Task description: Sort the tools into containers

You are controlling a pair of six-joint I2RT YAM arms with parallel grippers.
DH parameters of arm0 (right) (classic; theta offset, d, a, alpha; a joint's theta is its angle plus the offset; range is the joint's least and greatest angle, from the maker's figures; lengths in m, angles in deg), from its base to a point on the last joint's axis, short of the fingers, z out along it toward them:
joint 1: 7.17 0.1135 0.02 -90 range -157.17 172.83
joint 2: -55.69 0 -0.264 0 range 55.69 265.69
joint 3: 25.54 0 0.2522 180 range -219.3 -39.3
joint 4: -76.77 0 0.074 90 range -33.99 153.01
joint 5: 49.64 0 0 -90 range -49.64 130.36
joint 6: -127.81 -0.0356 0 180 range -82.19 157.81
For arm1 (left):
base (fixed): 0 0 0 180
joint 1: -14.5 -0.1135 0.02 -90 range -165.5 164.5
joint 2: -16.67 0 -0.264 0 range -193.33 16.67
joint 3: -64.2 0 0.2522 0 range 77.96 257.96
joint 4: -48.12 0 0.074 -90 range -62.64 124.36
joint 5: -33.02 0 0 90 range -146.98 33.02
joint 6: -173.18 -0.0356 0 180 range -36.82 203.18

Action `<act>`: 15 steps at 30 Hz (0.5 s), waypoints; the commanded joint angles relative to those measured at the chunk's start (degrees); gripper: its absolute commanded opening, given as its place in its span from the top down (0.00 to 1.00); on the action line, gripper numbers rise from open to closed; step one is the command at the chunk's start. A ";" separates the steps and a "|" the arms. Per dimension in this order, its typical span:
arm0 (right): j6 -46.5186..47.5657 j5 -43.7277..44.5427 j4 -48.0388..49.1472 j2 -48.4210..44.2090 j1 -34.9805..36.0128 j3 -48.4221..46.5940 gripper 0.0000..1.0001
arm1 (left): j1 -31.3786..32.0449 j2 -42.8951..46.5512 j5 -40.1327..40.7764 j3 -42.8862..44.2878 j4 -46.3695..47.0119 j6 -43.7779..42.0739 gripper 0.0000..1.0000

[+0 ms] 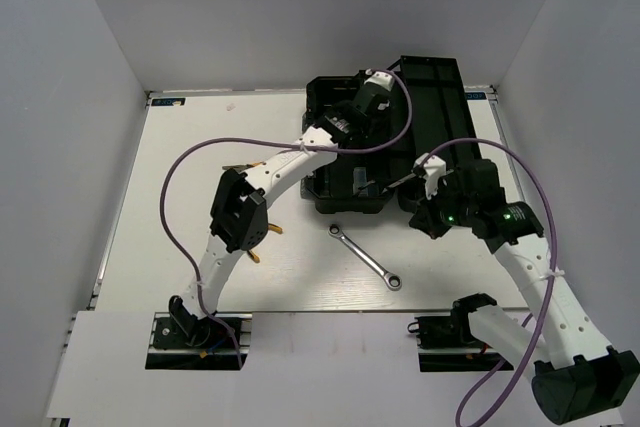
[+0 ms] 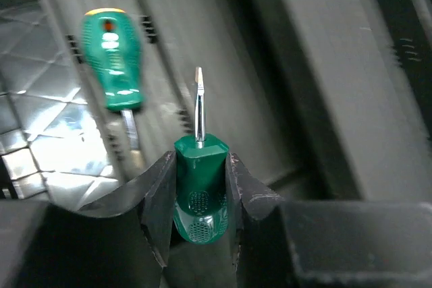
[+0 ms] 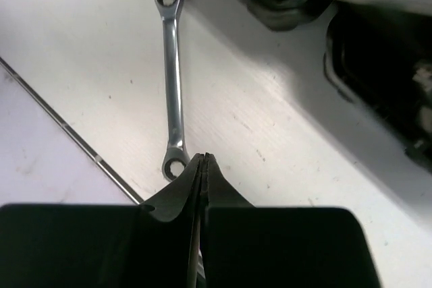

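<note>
Pinching a green screwdriver [image 2: 200,190], the left hand [image 2: 200,160] stands part-closed.

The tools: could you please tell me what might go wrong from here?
1. The left gripper pinches the held screwdriver by its handle only; released, it could land across the second screwdriver lying in the tray.
2. The right gripper is shut near the wrench; descending so, it might shove it aside.

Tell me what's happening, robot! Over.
Left tool shut on green screwdriver over toolbox tray. Right tool shut, empty, near wrench on table. Second screwdriver lying in tray.
</note>
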 commanded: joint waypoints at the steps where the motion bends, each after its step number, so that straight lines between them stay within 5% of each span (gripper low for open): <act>1: 1.25 -1.32 -0.23 -1.52 -0.14 1.78 1.00 | -1.45 3.39 1.52 2.66 1.32 -1.25 1.00; 8: 0.81 -1.49 1.09 -0.91 -0.05 3.54 0.99 | -2.50 1.99 2.05 2.31 2.82 -1.77 1.00; 11: 0.90 -1.84 1.00 -0.65 -0.14 3.54 0.74 | -2.51 0.93 1.35 4.06 2.29 -1.77 1.00; 15: 1.69 -2.63 0.83 -0.38 0.04 3.89 0.56 | -3.03 -0.21 0.82 4.06 2.29 -1.77 0.97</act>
